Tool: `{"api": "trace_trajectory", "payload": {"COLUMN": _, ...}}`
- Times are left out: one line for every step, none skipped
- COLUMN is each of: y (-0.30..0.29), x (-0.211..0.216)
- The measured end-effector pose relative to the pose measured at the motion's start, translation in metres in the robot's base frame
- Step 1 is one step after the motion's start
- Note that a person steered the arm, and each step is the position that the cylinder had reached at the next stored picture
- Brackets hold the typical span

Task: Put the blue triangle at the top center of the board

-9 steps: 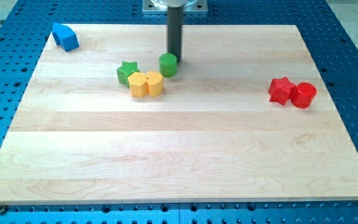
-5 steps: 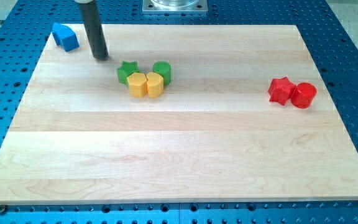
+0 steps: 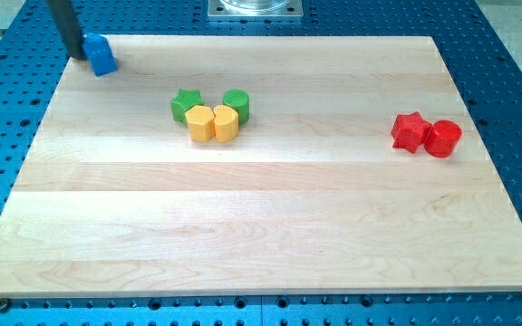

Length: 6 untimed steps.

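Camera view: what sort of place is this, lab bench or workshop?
Probably a robotics lab bench: a wooden board on a blue perforated table, small coloured blocks such as the blue triangle, my tip at its left.

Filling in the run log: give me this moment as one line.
my tip: touching left side of blue triangle block | block: top-left corner of wooden board | top center: not yet reached

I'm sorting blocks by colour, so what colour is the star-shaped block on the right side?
Red star, clearest in the camera view, the only one.
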<state>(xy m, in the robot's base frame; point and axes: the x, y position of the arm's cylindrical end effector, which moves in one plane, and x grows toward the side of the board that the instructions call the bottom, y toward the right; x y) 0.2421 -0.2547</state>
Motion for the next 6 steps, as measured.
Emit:
{"api": "trace_trajectory", "payload": {"y": 0.093, "x": 0.034}}
{"api": "trace_trajectory", "payload": {"y": 0.131, "x": 0.044}}
{"api": "trace_trajectory", "payload": {"y": 0.126, "x": 0.044}}
{"api": "trace_trajectory", "payload": {"y": 0.108, "x": 0.044}}
{"api": "trace_trajectory", "payload": {"y": 0.088, "x": 0.044}}
{"api": "trace_trajectory", "payload": {"y": 0.064, "x": 0.044}}
